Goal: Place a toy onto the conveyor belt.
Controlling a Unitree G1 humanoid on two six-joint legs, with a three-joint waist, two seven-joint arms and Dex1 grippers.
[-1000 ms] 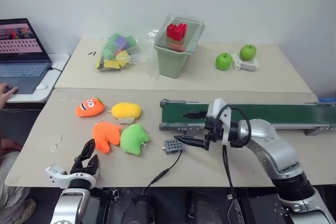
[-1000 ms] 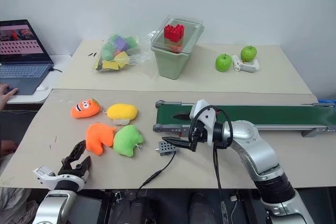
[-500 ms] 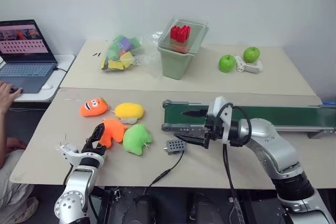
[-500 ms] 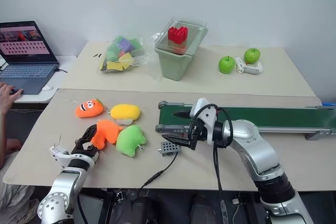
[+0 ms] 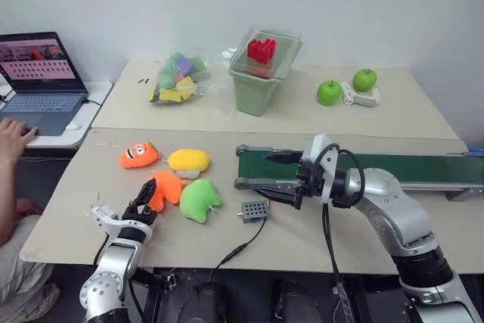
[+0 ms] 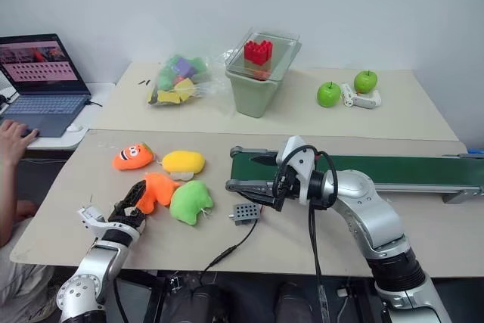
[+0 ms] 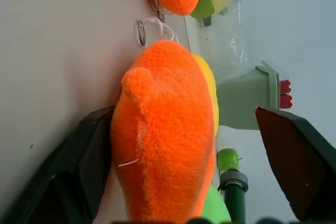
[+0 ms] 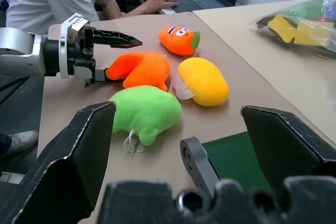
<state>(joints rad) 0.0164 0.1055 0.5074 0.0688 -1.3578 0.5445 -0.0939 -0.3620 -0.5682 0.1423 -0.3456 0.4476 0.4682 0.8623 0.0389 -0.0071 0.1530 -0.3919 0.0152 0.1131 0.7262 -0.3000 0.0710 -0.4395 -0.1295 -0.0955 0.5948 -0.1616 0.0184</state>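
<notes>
Left tool point(image 5: 144, 200) now up at orange toy point(image 5: 162, 189), open fingers around its end, closing in. Not gripped yet; belt point(image 5: 393, 166) waiting. Right tool point(image 5: 277, 173) open.

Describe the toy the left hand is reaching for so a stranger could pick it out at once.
On the near table, left of the conveyor belt, four plush toys cluster. The toy is the near-left one, between the left hand's fingers. Plain orange and lobed, it lacks the face of the orange plush behind.
</notes>
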